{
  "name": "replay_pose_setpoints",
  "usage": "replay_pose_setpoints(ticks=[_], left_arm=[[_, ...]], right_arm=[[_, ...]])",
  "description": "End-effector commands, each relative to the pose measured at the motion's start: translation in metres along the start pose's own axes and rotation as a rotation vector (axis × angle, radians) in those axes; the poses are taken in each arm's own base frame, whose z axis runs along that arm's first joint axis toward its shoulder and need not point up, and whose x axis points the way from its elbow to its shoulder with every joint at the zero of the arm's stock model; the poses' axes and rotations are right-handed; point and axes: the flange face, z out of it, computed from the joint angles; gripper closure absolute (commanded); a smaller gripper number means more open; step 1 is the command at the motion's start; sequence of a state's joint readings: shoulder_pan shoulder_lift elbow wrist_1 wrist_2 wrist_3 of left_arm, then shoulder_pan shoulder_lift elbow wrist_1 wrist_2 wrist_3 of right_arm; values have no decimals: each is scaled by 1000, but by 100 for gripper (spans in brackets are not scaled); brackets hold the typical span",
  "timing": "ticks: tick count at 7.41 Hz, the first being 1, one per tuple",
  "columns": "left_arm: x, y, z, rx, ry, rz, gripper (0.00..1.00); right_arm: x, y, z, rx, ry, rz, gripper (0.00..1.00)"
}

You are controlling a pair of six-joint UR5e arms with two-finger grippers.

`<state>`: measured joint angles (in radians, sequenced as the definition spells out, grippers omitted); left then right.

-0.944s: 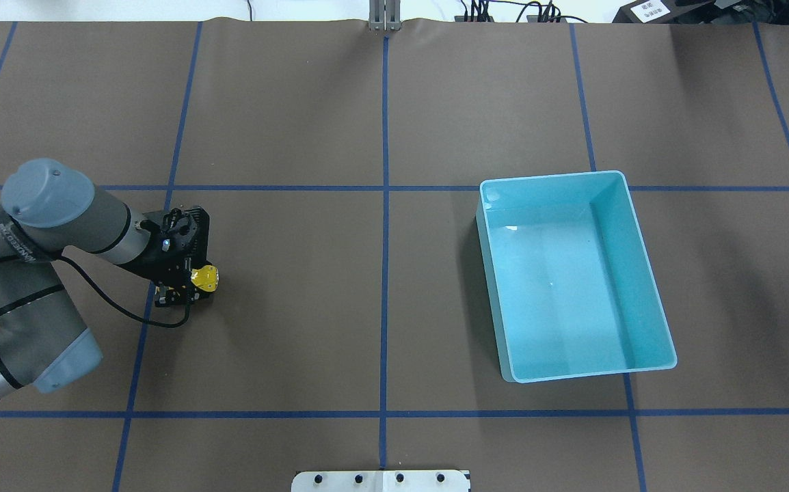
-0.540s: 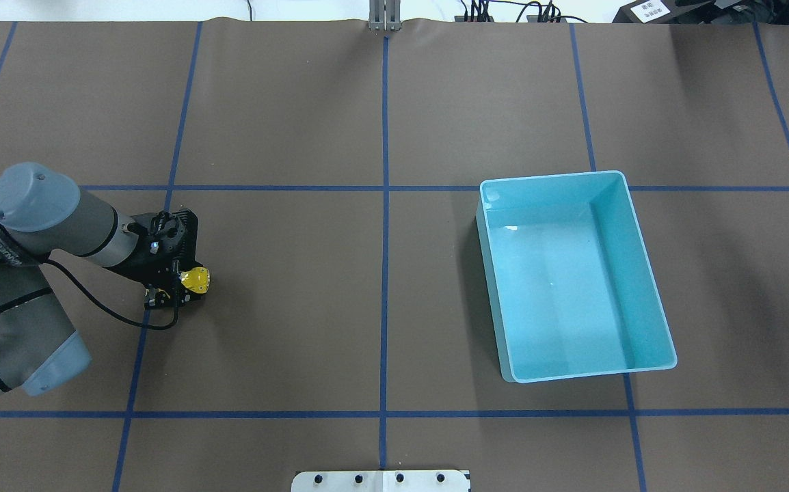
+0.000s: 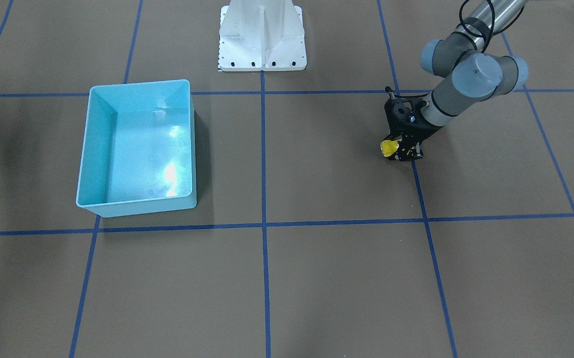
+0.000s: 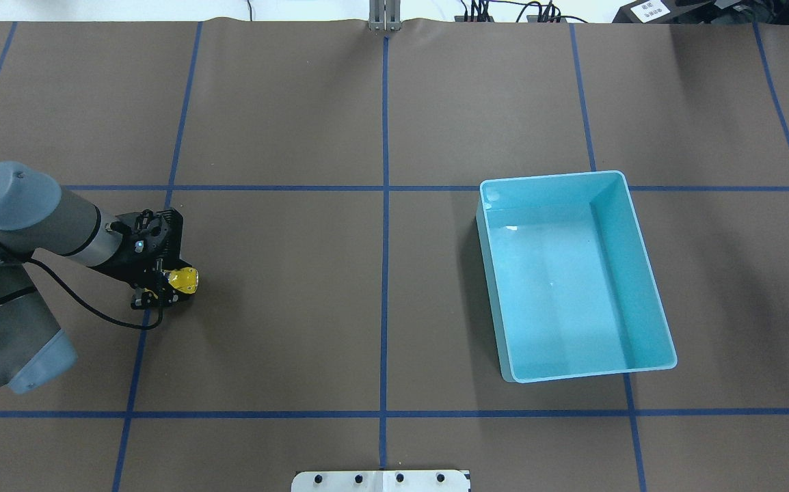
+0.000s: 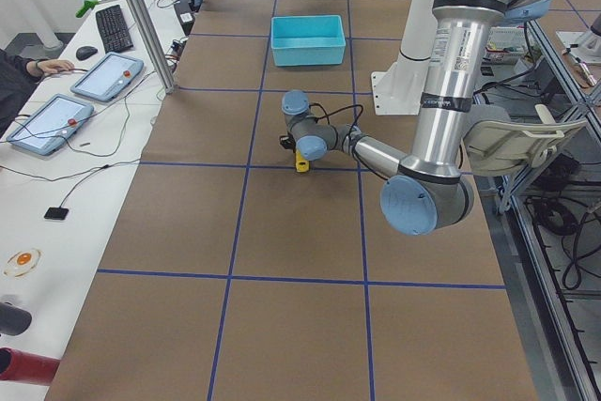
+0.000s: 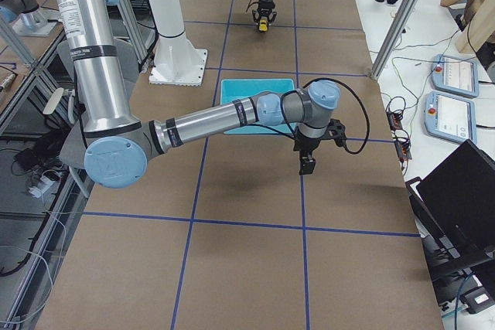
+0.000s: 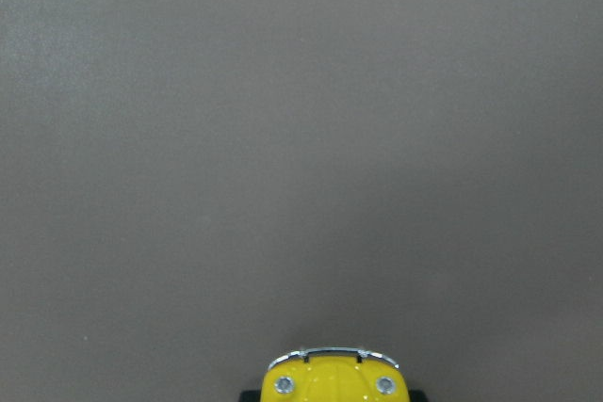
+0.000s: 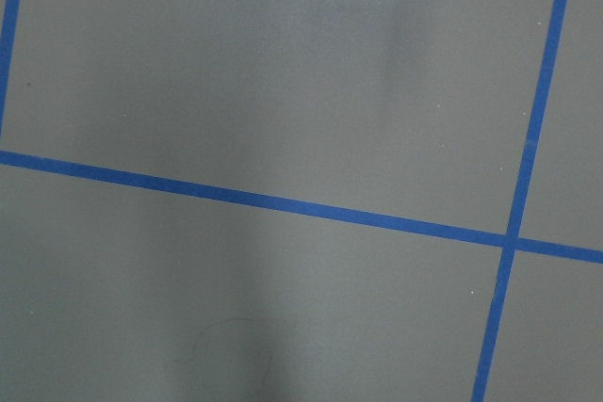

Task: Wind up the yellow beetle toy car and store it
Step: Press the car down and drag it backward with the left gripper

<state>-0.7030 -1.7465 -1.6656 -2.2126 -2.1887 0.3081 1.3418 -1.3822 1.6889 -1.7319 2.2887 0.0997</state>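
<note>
The front view shows my left gripper (image 3: 400, 150) closed on the yellow car (image 3: 389, 147), low at the table (image 3: 317, 278) and well apart from the blue bin (image 3: 140, 82). From overhead the car juts out of my grip toward the bin, and my wrist view shows only its nose over bare table. Gripped that far back, the glossy shell may slip, or the wheels skid instead of winding.

Gloss paint on yellow beetle toy car (image 4: 183, 280), chrome-bright bumper (image 7: 330, 355). Smooth plastic light-blue bin (image 4: 623, 273), shiny glare inside. Matt brown tabletop (image 4: 285, 123), faintly grainy; blue tape lines (image 4: 385, 205).
</note>
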Motion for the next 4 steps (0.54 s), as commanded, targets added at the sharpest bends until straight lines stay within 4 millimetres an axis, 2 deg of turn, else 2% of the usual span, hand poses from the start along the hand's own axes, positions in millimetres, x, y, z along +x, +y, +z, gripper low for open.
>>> replay_pose_setpoints(ticks=[1, 4], left_arm=[[-1, 15, -3, 0, 4, -11, 100], [-2, 21, 0, -2, 6, -14, 100]], right_arm=[[-1, 0, -1, 2, 0, -3, 0], [-6, -1, 1, 1, -1, -11, 0]])
